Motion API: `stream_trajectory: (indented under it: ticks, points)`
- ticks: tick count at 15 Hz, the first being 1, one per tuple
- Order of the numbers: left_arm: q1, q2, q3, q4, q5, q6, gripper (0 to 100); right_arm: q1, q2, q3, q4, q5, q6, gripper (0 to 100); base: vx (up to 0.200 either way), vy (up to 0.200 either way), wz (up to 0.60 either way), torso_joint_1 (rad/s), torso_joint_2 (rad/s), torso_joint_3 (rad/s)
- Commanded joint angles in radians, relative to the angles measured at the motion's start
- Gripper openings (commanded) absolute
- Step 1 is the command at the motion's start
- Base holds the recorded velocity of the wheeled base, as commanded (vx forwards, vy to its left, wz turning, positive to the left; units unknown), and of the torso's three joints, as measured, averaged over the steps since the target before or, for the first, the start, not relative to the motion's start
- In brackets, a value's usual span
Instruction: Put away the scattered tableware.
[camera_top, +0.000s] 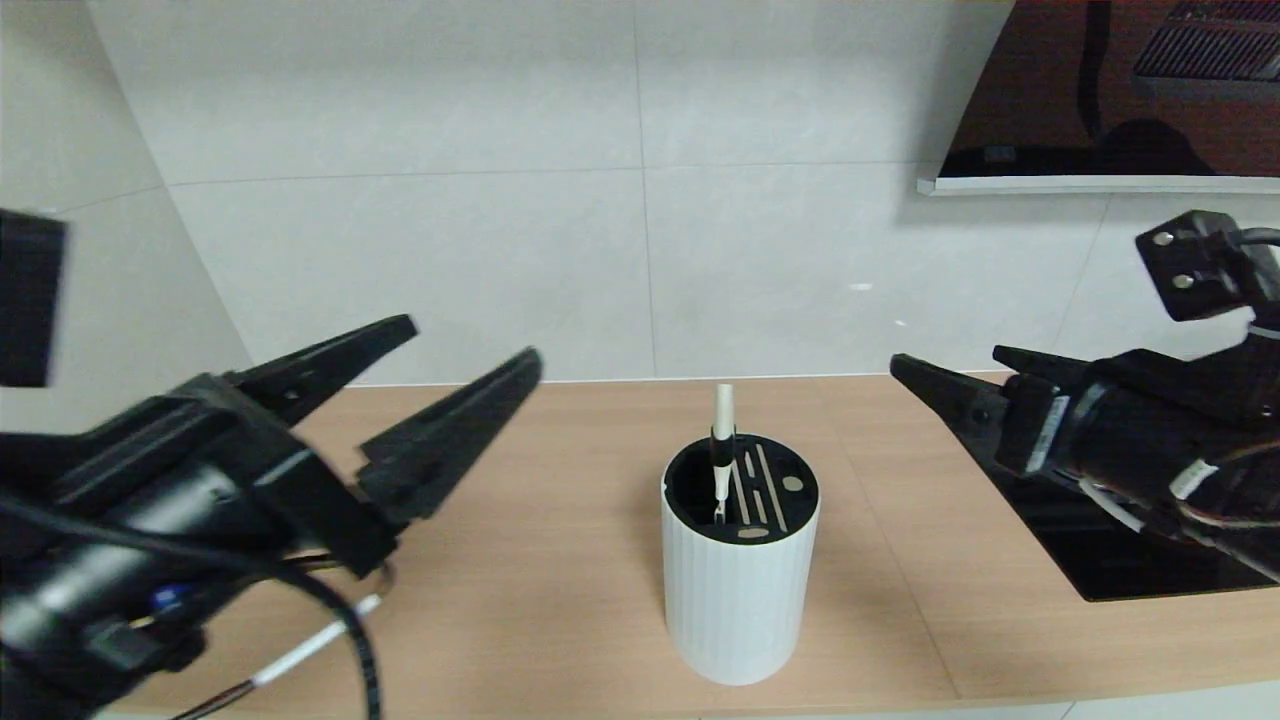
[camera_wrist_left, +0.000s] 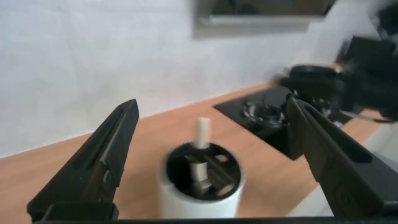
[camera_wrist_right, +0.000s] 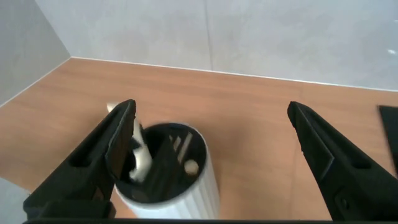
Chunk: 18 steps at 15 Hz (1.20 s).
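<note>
1. The slim white-handled utensil (camera_top: 722, 425) stands in the white ribbed cylindrical holder (camera_top: 738, 600).
2. Left gripper (camera_top: 472, 340) and right gripper (camera_wrist_right: 210, 109): fingers spread, holding nothing.
3. Probably light, stiff (maybe slippery); grasp the protruding handle.

Bright even light, faint shadows, reflections on the glossy hood (camera_top: 1100, 90).

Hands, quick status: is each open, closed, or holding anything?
Left hand: open, holding nothing.
Right hand: open, holding nothing.
</note>
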<state>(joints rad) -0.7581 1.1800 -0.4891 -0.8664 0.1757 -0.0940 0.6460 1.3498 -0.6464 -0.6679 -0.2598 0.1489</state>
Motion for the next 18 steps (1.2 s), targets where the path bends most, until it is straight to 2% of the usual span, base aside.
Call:
stream_trajectory:
  ticks: [1,2,3,4,7,10,11,12,13,14,16,17,18]
  points:
    - [0.171,-0.470,0.057,0.351,-0.058,-0.003,100,-0.005,-0.228,0.139,0.001,-0.015,-0.002,100,0.000,0.000,0.00,0.000,0.00,0.000]
    - [0.218,-0.540,0.047,0.448,-0.058,-0.003,100,-0.012,-0.288,0.172,0.001,-0.021,-0.002,100,0.000,0.000,0.00,0.000,0.00,0.000]
    - [0.279,-0.642,0.030,0.598,-0.059,-0.003,100,-0.068,-0.383,0.220,0.001,-0.022,-0.012,100,0.000,0.000,0.00,0.000,0.00,0.000]
    - [0.315,-0.721,0.017,0.693,-0.059,-0.003,100,-0.126,-0.463,0.263,0.002,-0.022,-0.055,100,0.000,0.000,0.00,0.000,0.00,0.000]
    - [0.439,-0.885,-0.002,0.848,-0.058,-0.003,100,-0.301,-0.699,0.338,0.102,-0.010,-0.089,100,0.000,0.000,0.00,0.000,0.00,0.000]
    - [0.536,-1.060,-0.005,0.972,-0.056,0.005,100,-0.422,-0.980,0.344,0.330,-0.010,-0.098,100,0.000,0.000,0.00,0.000,0.00,0.000]
    - [0.548,-1.082,-0.006,0.983,-0.056,0.007,100,-0.443,-1.014,0.340,0.361,-0.010,-0.100,100,0.000,0.000,0.00,0.000,0.00,0.000]
    - [0.583,-1.080,-0.008,0.983,-0.004,0.004,100,-0.499,-1.124,0.337,0.461,-0.009,-0.108,100,0.000,0.000,0.00,0.000,0.00,0.000]
    - [0.605,-1.080,-0.009,0.981,0.037,0.008,100,-0.517,-1.196,0.335,0.527,-0.001,-0.135,100,0.000,0.000,0.00,0.000,0.00,0.000]
    - [0.625,-1.080,-0.011,0.981,0.041,0.010,100,-0.525,-1.238,0.337,0.562,0.007,-0.161,100,0.000,0.000,0.00,0.000,0.00,0.000]
    - [0.711,-1.096,0.003,0.986,0.036,0.013,100,-0.562,-1.253,0.340,0.576,-0.007,-0.180,100,0.000,0.000,0.00,0.000,0.00,0.000]
    - [0.737,-1.134,0.018,0.991,0.013,0.017,100,-0.600,-1.270,0.340,0.576,0.001,-0.184,100,0.000,0.000,0.00,0.000,0.00,0.000]
    - [0.757,-1.178,0.040,1.001,-0.032,0.045,100,-0.640,-1.310,0.346,0.590,0.019,-0.189,100,0.000,0.000,0.00,0.000,0.00,0.000]
